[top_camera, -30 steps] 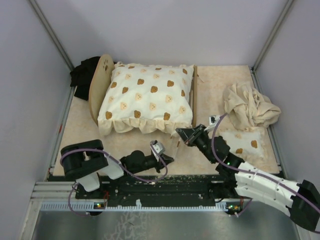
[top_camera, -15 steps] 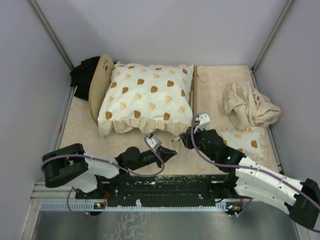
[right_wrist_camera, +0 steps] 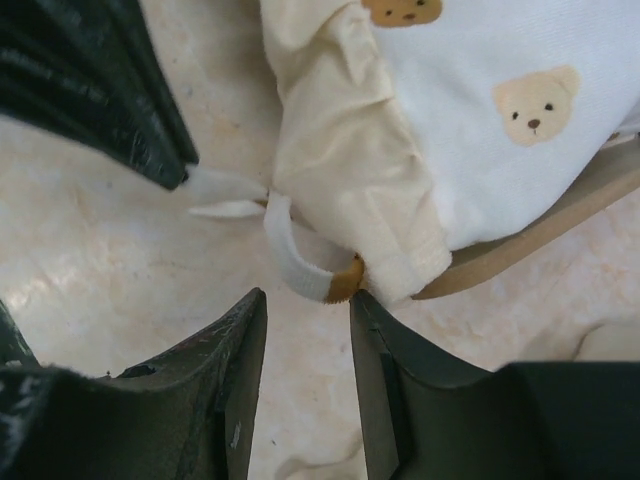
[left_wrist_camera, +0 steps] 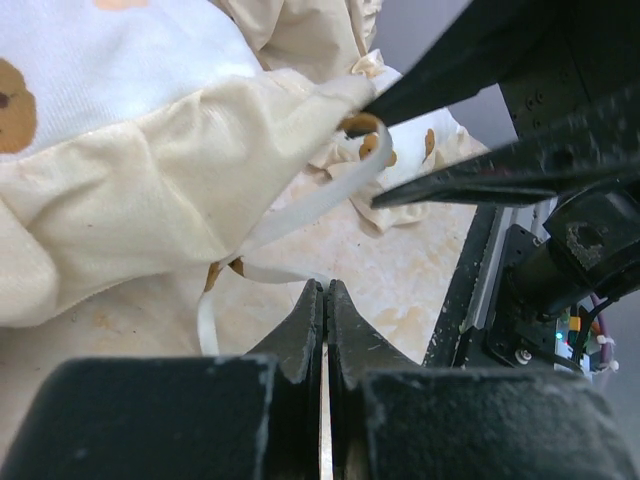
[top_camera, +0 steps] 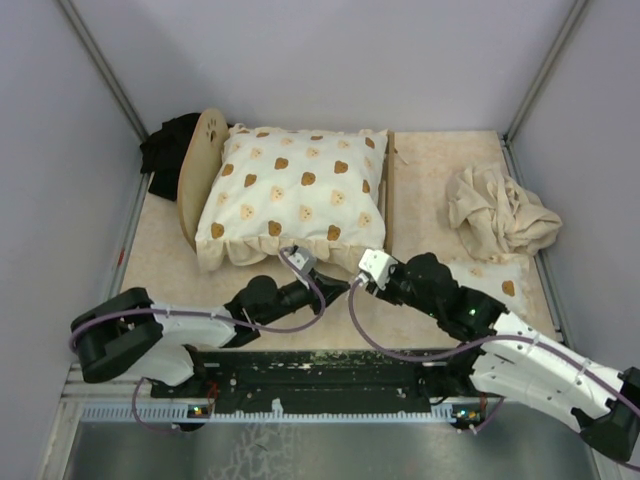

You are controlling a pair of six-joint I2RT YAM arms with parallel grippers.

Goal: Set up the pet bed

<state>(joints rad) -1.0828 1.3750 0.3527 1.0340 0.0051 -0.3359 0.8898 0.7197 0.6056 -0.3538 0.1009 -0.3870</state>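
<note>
The right gripper (right_wrist_camera: 305, 300) has opened at the cushion's (top_camera: 295, 195) strap (right_wrist_camera: 290, 255); the left gripper (left_wrist_camera: 325, 292) stays shut; securing it to the pet bed (top_camera: 203, 165) likely follows.

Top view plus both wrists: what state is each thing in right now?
pet bed: upright, covered by the cushion, mattress hidden.
frilled cushion: lying flat on the bed.
strap: at the cushion's corner, one end gripped by the left gripper.
beige cloth: crumpled in a heap.
left gripper: shut, holding a strap end.
right gripper: open, empty, just short of the strap.
</note>
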